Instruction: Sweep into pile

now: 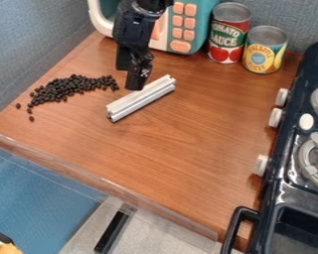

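The black gripper [136, 85] hangs down from the top, left of centre, its lower end at the back edge of a silver grooved metal bar [141, 99]. The bar lies at a slant on the brown wooden surface, one end nearer the front left and the other toward the back right. Whether the gripper has hold of it, I cannot tell. To the left of the bar, small black beans [68, 88] form an elongated heap, with a few loose ones at its left end. A gap separates bar and beans.
A teal toy microwave [204, 15] stands behind the arm. Two cans, a tomato sauce can [228, 33] and a pineapple can [264, 49], are at the back right. A black toy stove [289, 163] with pale knobs borders the right side. The wooden counter's front edge [102, 179] runs diagonally.
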Robot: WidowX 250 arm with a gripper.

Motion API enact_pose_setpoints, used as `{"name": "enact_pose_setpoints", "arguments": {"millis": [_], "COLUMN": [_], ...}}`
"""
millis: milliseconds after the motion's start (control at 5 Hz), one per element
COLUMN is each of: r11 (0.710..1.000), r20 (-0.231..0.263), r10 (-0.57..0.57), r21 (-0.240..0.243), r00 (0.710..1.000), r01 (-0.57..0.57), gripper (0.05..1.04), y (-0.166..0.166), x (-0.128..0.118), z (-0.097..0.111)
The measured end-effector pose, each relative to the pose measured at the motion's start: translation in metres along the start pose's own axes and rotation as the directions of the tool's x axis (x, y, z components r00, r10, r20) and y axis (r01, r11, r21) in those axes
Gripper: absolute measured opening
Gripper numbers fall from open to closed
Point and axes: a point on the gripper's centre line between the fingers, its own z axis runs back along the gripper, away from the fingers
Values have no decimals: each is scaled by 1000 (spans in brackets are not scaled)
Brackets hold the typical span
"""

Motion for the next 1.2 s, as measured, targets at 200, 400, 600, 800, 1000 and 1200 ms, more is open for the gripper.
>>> {"name": "enact_pose_setpoints", "arguments": {"millis": [200,400,600,800,1000,1200], "r11": [999,997,991,982,972,959], "r20": [27,5,-39,-64,-119,-159], "r10": [-10,17,87,143,219,277], "r21": [40,74,107,134,113,103], "r00": [1000,1000,995,988,969,948], "r01": [9,-17,-83,-134,-206,-263], "gripper": [1000,1000,1000,999,1000,999], "y": [5,7,8,7,10,14], "x": [-4,-10,-14,-10,-10,-8], "z": [-16,-16,-18,-28,-27,-28]}}
